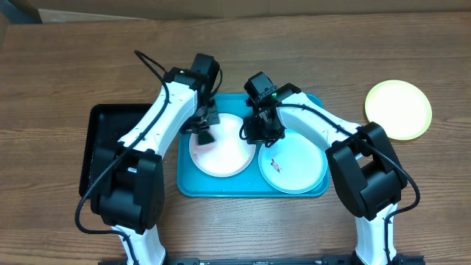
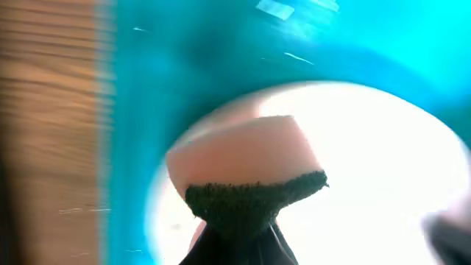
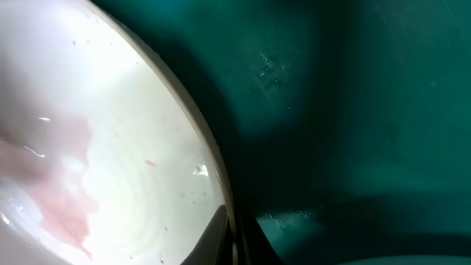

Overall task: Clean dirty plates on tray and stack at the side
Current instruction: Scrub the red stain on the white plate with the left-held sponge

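Note:
The turquoise tray (image 1: pixel 188 177) holds the white plate (image 1: pixel 221 153) on its left and the pale mint plate (image 1: pixel 294 165), with a dark-red smear, on its right. The yellow-green plate (image 1: pixel 398 109) lies on the table at the far right. My left gripper (image 1: pixel 204 132) is shut on a pink sponge with a dark scrub side (image 2: pixel 246 173) and carries it above the white plate (image 2: pixel 397 169). My right gripper (image 1: pixel 254 132) is shut on the white plate's right rim (image 3: pixel 213 158); its fingers (image 3: pixel 234 235) pinch the edge. Pink smear shows on the plate.
A black rectangular tray (image 1: pixel 107 118) lies left of the turquoise tray, under my left arm. The wooden table (image 1: pixel 66 66) surrounds everything. A cardboard edge runs along the far side.

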{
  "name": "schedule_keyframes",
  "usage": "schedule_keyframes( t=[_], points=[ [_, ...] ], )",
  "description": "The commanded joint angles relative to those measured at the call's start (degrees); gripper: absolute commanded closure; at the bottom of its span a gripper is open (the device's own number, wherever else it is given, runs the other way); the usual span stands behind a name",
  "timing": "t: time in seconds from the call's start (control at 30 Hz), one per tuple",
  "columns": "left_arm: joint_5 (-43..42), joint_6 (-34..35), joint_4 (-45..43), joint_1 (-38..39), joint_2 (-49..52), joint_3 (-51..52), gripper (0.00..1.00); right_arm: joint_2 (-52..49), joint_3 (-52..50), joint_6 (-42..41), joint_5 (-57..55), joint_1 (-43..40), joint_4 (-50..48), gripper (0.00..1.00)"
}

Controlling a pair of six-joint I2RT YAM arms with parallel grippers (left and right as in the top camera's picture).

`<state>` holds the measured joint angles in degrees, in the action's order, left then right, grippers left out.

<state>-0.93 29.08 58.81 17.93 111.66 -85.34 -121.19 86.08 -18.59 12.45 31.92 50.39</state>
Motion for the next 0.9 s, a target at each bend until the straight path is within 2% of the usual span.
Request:
schedule_keyframes(
  t=[0.0,0.13,0.33,0.43,0.7,0.87],
  points=[
    [-17.03,-5.38,-1.46,0.61,0.74,0.15,0.96,-0.33,-0.66,0.37,-3.34,-0.17,0.02,0.96],
    [-16.94,-5.31,-4.94,1.79,0.74,3.37,0.96,-0.33,-0.63,0.37,-3.34,-0.17,0.0,0.96],
    [-17.14,-3.06,-15.61,2.34,0.74,12.24,0.96,-0.33,-0.66,0.35,-3.34,-0.17,0.04,0.96],
    [-15.02,-2.91,-17.49,2.23,0.74,15.13,0.96,-0.33,-0.66,0.35,-3.34,-0.17,0.04,0.96],
    [9.33,-2.8,-10.99,2.23,0.74,15.96,0.96,-0.33,-0.66,0.37,-3.37,-0.17,0.04,0.96],
    [22.16,0.46,-6.43,2.23,0.74,15.1,0.96,-0.33,-0.66,0.37,-3.37,-0.17,0.02,0.96]
  ],
)
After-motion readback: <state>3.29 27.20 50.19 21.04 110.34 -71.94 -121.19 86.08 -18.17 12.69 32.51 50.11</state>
